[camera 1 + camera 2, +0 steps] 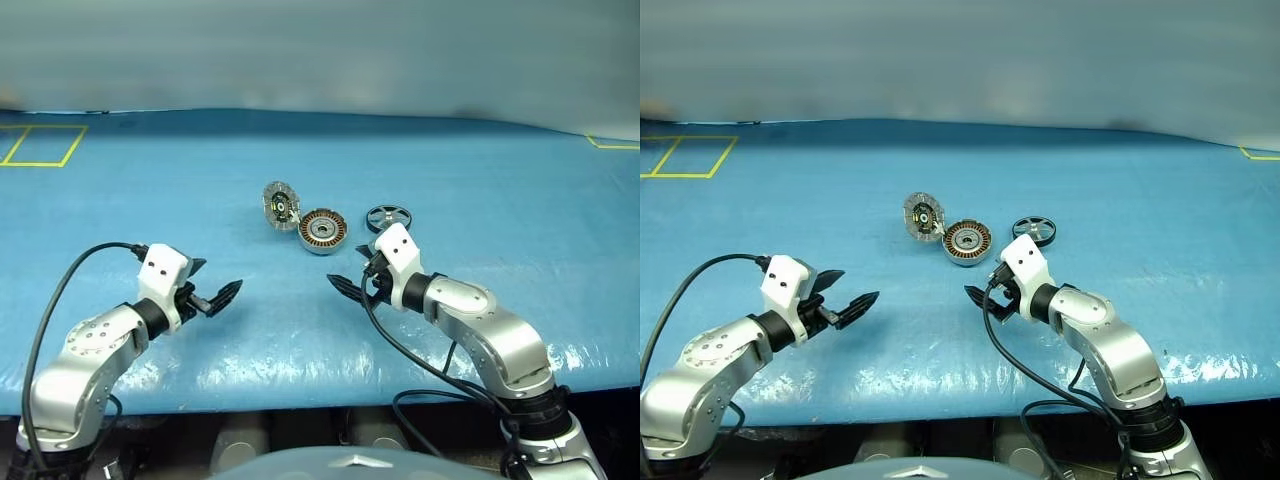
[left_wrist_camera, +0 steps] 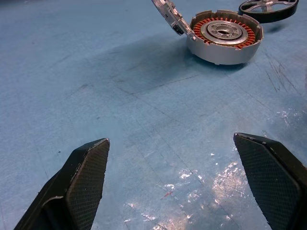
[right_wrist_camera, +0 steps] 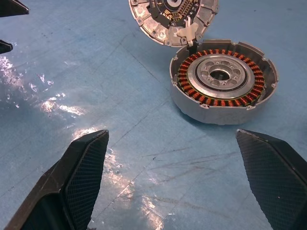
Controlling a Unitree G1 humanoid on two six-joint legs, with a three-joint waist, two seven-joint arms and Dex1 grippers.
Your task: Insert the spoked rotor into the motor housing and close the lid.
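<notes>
On the blue tabletop [image 1: 120, 200] lies the round grey metal motor housing [image 3: 223, 81], a shallow cup with a ring of copper-orange windings around a silver centre. Its round grey lid [image 3: 172, 19] stands swung open at the housing edge. The dark spoked rotor [image 1: 388, 218] lies just beside the housing. The left gripper [image 1: 214, 284] and right gripper [image 1: 352, 278] hover near, jaws released and empty.

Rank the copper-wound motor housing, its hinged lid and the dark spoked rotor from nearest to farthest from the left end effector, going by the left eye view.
From the left end effector:
1. Round grey hinged lid, tilted open on the housing's left edge.
2. Grey motor housing with copper windings, just right of the lid; nearly level with it, a close call.
3. Dark spoked rotor, farthest right.
</notes>
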